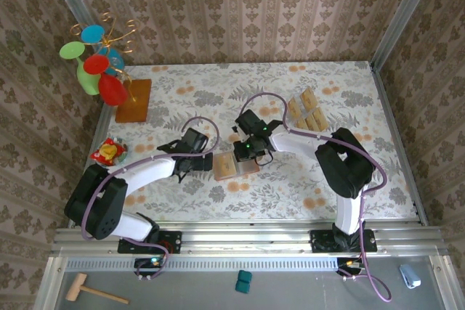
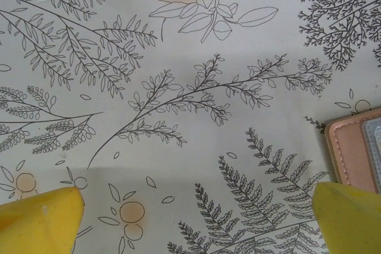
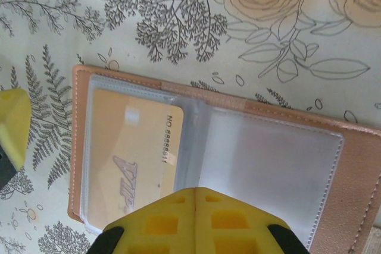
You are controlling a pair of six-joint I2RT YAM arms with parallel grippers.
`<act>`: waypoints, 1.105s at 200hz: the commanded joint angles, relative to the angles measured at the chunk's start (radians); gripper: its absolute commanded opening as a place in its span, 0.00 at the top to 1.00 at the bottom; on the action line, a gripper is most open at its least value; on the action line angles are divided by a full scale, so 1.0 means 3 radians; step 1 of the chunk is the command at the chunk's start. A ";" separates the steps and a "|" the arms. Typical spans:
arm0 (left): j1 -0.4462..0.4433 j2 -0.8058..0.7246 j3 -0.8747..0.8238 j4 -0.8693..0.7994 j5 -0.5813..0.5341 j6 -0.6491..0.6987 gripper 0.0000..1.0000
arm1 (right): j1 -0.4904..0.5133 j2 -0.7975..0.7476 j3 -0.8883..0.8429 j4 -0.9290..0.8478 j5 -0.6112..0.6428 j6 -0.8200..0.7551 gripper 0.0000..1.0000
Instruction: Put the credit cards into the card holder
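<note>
**Overhead and wrist views of 2 arms at a flower-patterned worktop (image 1: 312,179).** The left arm leaves its base at the near left edge, bends at the elbow and lies low across the worktop toward the centre. The left hand (image 1: 197,152) points right with its 2 yellow fingertips (image 2: 38,221) spread wide apart. Bare worktop lies between them, and the hand holds nothing. The right arm rises from its base at the near right edge, folds at a high elbow, and reaches left and down toward the centre. The right hand (image 1: 251,150) hangs over the card holder (image 1: 236,166). Its 2 fingers (image 3: 161,224) are pressed together along a single seam, with nothing visible between them. The card holder, a reddish-brown leather wallet, lies opened flat at the centre of the worktop with its clear sleeves facing up. It sits just right of the left hand and under the right hand. In the left wrist view, 1 of its corners lies near the right-side fingertip. In the right wrist view, 1 tan-gold card (image 3: 131,153) sits inside the sleeve on the left. The other cards (image 1: 309,110) stand grouped at the far right of the worktop, well apart from the card holder. A wooden board (image 1: 134,99) lies at the far left.
</note>
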 commanded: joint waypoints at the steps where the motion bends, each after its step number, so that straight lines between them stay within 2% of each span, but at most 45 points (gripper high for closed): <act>1: -0.0030 -0.0032 -0.0068 -0.0118 0.0044 0.0001 0.00 | 0.0035 -0.0052 -0.0068 0.0085 -0.0082 0.0076 0.99; 102: -0.0342 0.0040 -0.0161 -0.0150 -0.0111 -0.0181 0.00 | 0.0134 -0.0109 -0.0316 0.0202 -0.0047 0.0165 1.00; 221: -0.0364 0.0275 -0.0141 -0.0028 -0.0114 -0.0179 0.00 | 0.0222 -0.0003 -0.0216 0.0138 -0.0062 0.0145 1.00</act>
